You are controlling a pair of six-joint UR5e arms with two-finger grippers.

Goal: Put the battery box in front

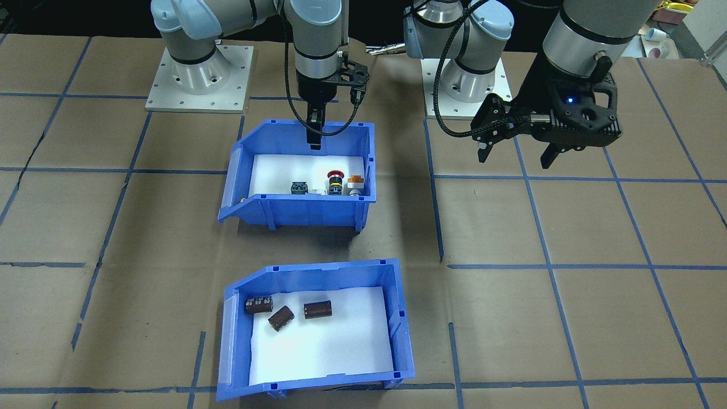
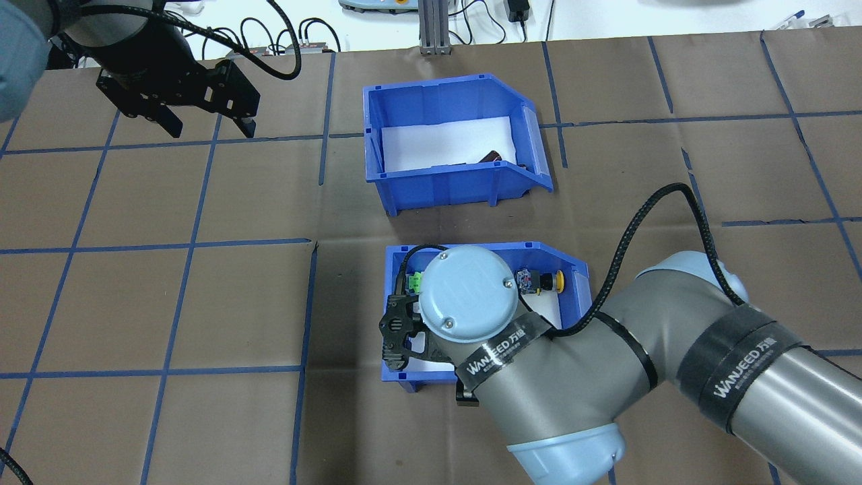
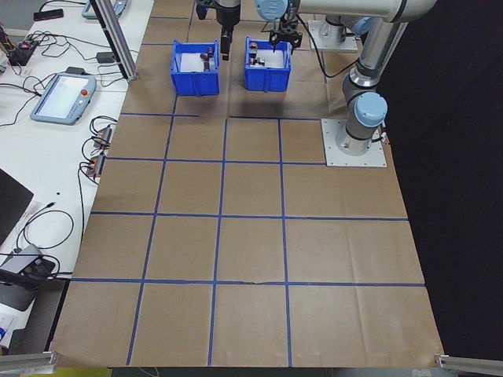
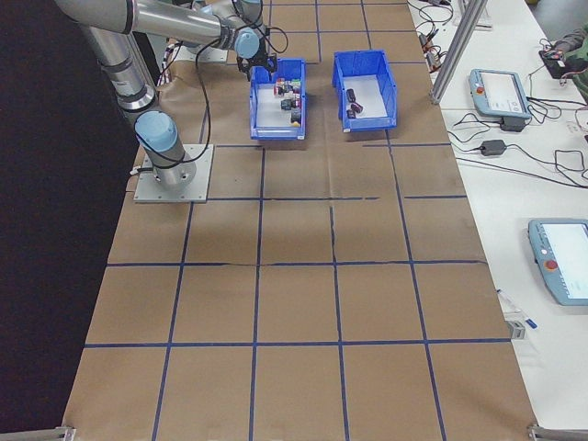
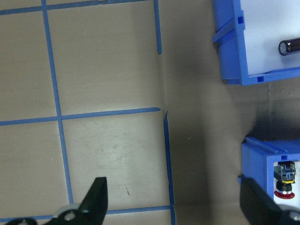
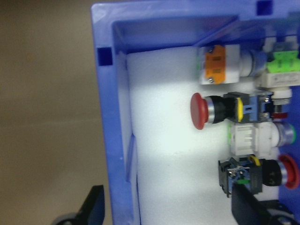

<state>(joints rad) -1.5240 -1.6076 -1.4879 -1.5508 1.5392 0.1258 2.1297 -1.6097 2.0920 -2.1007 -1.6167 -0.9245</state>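
**Right gripper straddles the switch bin's wall; battery box sits apart**

The battery box [image 1: 318,329] rests on the counter [image 1: 568,318] on the side far from the robot's bases, its three dark cylinders [image 1: 281,317] lying on the white foam near the back wall. Nothing touches it.

The second blue bin [image 1: 301,182], holding push-button switches [image 6: 225,108], stands between the battery box and the bases. The right arm reaches over it, wrist pointing straight down. The right gripper [image 6: 171,211] has its jaws parted, one finger outside the bin's long wall and the other inside over the foam, gripping nothing.

The left arm hangs above bare counter well to the side of both bins. The left gripper [image 5: 180,204] is spread wide and empty.
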